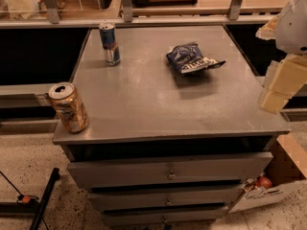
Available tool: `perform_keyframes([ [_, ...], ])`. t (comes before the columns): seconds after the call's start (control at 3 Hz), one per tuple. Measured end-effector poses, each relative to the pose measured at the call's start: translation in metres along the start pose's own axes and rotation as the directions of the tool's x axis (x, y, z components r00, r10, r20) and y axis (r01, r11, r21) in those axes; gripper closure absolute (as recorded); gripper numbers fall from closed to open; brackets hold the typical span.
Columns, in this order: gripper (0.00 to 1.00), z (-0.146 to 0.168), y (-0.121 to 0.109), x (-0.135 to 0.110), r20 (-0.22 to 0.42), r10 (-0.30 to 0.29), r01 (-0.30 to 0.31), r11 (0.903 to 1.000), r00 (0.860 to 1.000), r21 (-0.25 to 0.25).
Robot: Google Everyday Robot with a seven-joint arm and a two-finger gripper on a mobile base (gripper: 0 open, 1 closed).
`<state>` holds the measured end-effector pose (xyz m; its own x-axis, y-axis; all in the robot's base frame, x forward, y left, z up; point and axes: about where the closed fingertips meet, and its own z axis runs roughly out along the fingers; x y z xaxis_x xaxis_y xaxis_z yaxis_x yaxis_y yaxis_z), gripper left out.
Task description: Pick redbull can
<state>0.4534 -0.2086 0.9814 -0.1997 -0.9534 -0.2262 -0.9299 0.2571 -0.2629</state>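
A grey metal cabinet (158, 109) has a flat, smooth, dull-shining top and three shallow drawers (170, 172) with small knobs in front. The redbull can (110, 44) stands on this top near its far left corner, close to the back edge. It is a slim cylinder, blue and silver with a small red mark and a silver lid. It is upright, its long axis vertical and its top facing up.

A wider gold can (68, 108) stands at the near left corner of the top, right at the edge, upright, its opened lid showing. A crumpled dark blue snack bag (192, 59) of glossy foil lies flat toward the far right of the top.

The gripper (280, 85), made of blocky cream-coloured parts under a white arm, hangs just off the right edge of the cabinet top, well apart from the redbull can. It is open.
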Motion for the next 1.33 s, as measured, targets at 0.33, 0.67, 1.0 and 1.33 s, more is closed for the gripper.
perform_keyframes([
  [0.33,0.00,0.009,-0.041,-0.030,0.064,-0.030,0.028,0.9989,0.997,0.038],
  [0.67,0.00,0.028,-0.093,-0.073,0.153,-0.018,0.003,0.9956,0.988,0.094],
  [1.0,0.00,0.058,-0.131,-0.112,0.325,0.049,-0.088,0.9904,0.945,0.107],
  [1.33,0.00,0.076,-0.150,-0.162,0.436,0.057,-0.113,0.9880,0.898,0.105],
])
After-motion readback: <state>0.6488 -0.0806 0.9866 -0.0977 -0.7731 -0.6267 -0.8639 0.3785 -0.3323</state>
